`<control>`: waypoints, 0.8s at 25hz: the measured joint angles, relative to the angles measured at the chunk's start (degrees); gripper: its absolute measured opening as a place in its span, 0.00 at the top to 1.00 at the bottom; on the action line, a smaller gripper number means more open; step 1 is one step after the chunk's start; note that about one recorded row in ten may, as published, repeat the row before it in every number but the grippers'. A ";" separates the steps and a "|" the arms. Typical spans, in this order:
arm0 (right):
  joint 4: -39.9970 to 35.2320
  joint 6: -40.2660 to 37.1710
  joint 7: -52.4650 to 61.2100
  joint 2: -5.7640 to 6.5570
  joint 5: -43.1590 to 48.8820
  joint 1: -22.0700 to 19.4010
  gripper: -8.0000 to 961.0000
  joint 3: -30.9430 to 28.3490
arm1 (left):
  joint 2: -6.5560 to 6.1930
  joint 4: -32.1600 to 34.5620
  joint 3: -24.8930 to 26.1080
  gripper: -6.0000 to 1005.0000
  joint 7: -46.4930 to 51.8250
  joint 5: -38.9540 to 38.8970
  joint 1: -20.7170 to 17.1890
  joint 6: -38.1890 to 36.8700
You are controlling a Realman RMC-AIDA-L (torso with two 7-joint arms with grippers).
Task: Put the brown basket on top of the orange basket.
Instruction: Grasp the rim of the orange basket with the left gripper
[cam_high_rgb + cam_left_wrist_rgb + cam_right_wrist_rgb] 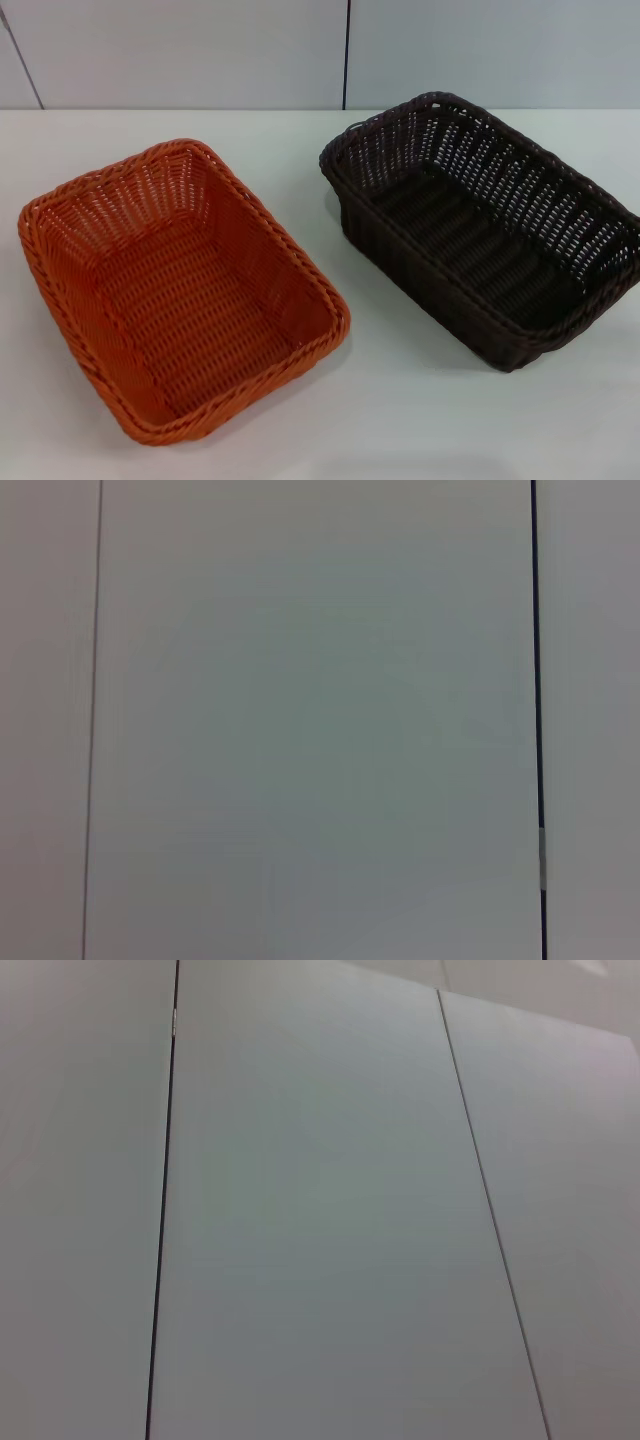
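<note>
The orange basket (180, 290) sits on the white table at the left of the head view, its long side turned at an angle. To its right, apart from it, stands the brown basket (485, 225), dark and open-weave, reaching toward the right edge of the view. Both baskets are upright and hold nothing. Neither gripper shows in any view; both wrist views show only pale wall panels with thin seams.
The white table (400, 420) runs from the front edge back to a pale panelled wall (200, 50). A strip of bare tabletop separates the two baskets.
</note>
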State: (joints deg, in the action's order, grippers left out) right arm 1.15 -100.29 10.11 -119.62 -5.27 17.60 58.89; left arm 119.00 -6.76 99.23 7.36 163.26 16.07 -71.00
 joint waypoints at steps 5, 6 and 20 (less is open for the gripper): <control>-0.01 0.00 0.00 -0.02 0.00 -0.02 0.26 0.00 | -0.01 0.00 -0.83 0.15 -0.65 0.09 0.09 0.00; -0.01 0.00 0.00 -0.03 0.02 -0.02 0.26 0.00 | -0.12 -0.05 -2.13 0.15 -0.66 0.10 0.06 0.00; 0.09 0.16 0.00 -0.09 1.59 0.85 0.26 0.00 | -0.46 -13.10 -3.35 0.17 -7.97 -0.31 -1.19 6.48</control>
State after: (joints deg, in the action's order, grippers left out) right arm 1.24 -100.13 10.11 -119.71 -3.68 18.45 58.89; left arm 118.54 -19.86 95.88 -0.61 162.95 14.88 -64.53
